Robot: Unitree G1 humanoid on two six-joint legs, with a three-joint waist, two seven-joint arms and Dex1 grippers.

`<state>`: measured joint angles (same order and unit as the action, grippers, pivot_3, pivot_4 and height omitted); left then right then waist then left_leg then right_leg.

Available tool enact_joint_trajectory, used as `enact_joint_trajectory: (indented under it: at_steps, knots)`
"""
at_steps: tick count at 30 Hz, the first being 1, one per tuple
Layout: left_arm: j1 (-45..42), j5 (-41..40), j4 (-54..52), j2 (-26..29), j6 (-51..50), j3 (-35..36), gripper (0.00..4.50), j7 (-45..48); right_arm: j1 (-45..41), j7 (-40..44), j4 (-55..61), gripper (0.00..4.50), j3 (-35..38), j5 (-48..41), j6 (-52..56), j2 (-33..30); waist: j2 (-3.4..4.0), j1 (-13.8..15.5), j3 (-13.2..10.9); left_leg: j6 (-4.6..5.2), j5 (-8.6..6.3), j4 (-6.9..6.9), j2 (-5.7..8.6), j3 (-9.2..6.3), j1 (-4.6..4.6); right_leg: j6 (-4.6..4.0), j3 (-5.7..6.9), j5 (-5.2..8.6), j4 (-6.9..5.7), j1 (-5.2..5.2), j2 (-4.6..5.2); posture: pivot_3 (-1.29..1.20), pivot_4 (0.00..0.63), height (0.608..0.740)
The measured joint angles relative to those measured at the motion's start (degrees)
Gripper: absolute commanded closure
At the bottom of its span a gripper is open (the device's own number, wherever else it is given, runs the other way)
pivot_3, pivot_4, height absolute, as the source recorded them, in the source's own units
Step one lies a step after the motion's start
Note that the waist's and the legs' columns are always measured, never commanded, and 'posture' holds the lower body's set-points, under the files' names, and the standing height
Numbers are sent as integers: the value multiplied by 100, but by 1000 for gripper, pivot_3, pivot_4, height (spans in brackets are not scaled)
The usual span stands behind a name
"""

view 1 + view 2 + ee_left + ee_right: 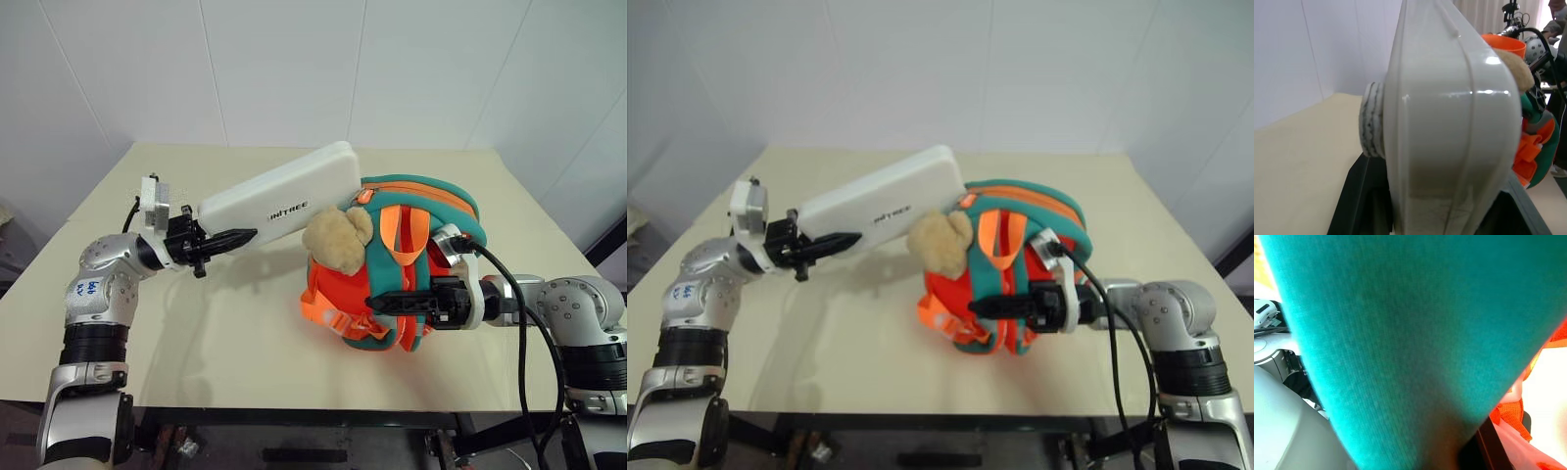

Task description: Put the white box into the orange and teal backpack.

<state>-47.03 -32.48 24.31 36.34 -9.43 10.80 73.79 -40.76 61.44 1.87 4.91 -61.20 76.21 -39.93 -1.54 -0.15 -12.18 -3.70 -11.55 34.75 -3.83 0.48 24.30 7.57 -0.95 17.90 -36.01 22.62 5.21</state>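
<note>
White box [284, 194], clamped at 1 end by the left tool [217, 240], hangs slanted beside the orange and teal backpack [411, 264] on the table [225, 323]; right tool [392, 302], pinched on teal edging, should steady the opening during insertion.

Even, bright overhead light washes the cream table [245, 333]; soft shadows fall beneath the white box [284, 196] and backpack [411, 264]. Glare streaks the box's casing at 2 o'clock in the left wrist view; teal fabric blurs the right wrist view.
</note>
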Motion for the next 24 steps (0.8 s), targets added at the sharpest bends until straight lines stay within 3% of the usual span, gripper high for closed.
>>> enact_joint_trajectory:
  at_steps: [6, 16, 24]
  knots:
    - [-222, 352, 529, 81, 455, -1, 3179, -9, 69, -43, 5, 4426, 18, -7, -36, 5, 0, 1, 0, 2, -1, 0, 0, 3, 0, 1, -1, -1, 0, 0, 0, 0, 150, 740]
    - [-218, 301, 299, 518, -743, -219, 3179, 682, 78, -55, 5, 4426, 18, -10, -51, 8, 0, 1, 0, 4, -3, -1, 0, 3, 0, 1, -2, 0, 0, 1, 0, 0, 150, 740]
    - [-755, 798, 636, 533, -782, -864, 3179, 1148, 77, -53, 4, 4426, 1, -8, -48, 15, 0, 2, 0, 5, -5, -4, 0, 4, 3, 1, -6, 0, 3, 4, -3, 0, 150, 740]
